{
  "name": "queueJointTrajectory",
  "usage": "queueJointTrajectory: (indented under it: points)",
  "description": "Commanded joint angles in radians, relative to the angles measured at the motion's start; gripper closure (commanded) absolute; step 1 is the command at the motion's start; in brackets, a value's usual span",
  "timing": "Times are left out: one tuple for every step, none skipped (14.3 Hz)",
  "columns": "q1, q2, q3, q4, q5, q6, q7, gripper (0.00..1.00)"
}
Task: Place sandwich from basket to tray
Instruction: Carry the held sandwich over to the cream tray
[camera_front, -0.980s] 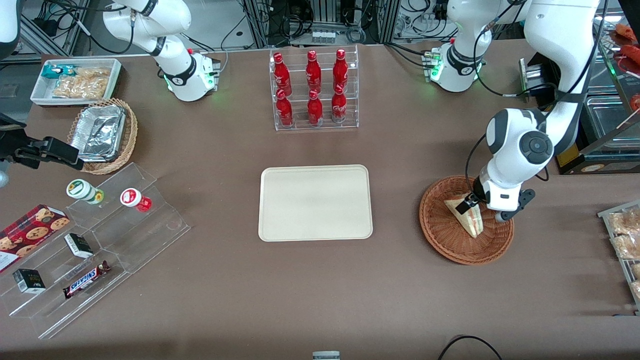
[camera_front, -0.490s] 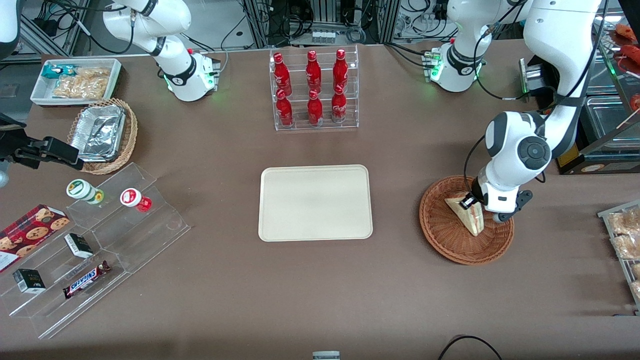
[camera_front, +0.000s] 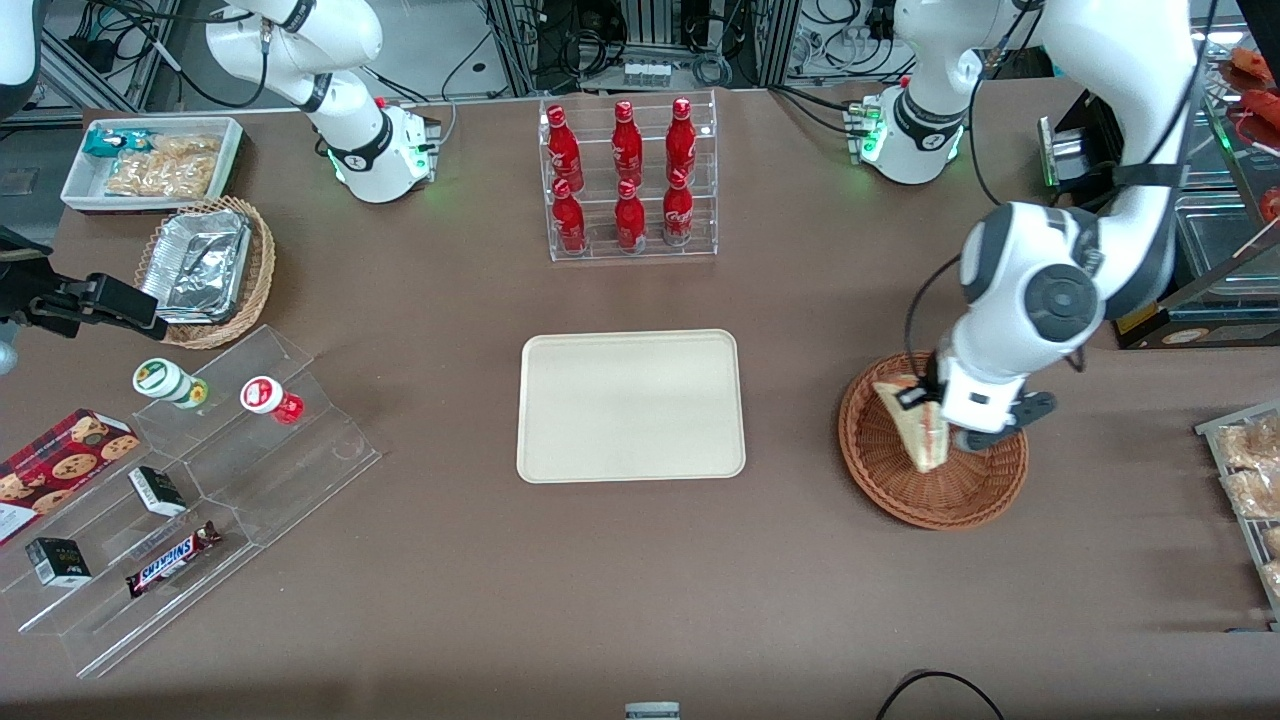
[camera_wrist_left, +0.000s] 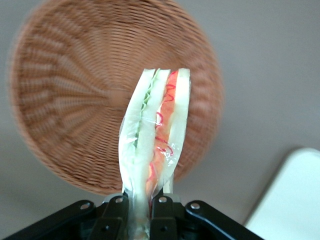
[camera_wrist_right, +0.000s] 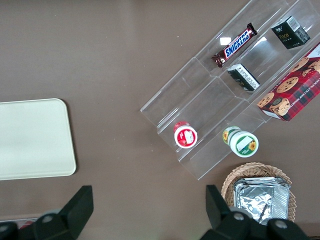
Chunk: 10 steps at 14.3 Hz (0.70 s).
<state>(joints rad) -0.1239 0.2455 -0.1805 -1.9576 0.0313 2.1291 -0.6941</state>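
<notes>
Six red bottles (camera_front: 627, 175) are standing in a clear rack (camera_front: 700, 250), farther from the front camera. Toward the parked arm's end, a snack bin (camera_front: 75, 190), a foil-filled wicker basket (camera_front: 262, 265) and a stepped acrylic stand (camera_front: 300, 470) holding a Snickers bar (camera_front: 172, 559) are sitting.

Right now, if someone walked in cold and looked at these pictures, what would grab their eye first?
Probably the sandwich, pinched at one end in the gripper and hanging above the round wicker basket at the working arm's end of the table. Next, the bare cream tray at the table's middle, and farther from the front camera than it, the clear rack of red bottles.
</notes>
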Motion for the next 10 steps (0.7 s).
queueJointTrajectory:
  points:
    - [-0.081, 0.09, 0.006, 0.129, -0.001, -0.072, 0.025, 0.86]
    - [-0.118, 0.118, 0.006, 0.158, -0.001, -0.083, 0.025, 0.87]
    - [-0.16, 0.138, 0.006, 0.187, -0.001, -0.084, 0.025, 0.88]
    - [-0.19, 0.159, 0.006, 0.209, -0.001, -0.083, 0.024, 0.88]
    - [-0.222, 0.182, 0.006, 0.239, -0.005, -0.083, 0.021, 0.88]
    - [-0.247, 0.202, 0.006, 0.264, -0.011, -0.083, 0.012, 0.87]
    - [-0.284, 0.224, 0.006, 0.29, -0.011, -0.081, -0.017, 0.88]
    - [-0.318, 0.245, 0.006, 0.314, -0.011, -0.081, -0.05, 0.88]
    - [-0.348, 0.271, 0.006, 0.344, -0.01, -0.081, -0.079, 0.87]
    - [-0.379, 0.293, 0.006, 0.371, -0.008, -0.081, -0.103, 0.87]
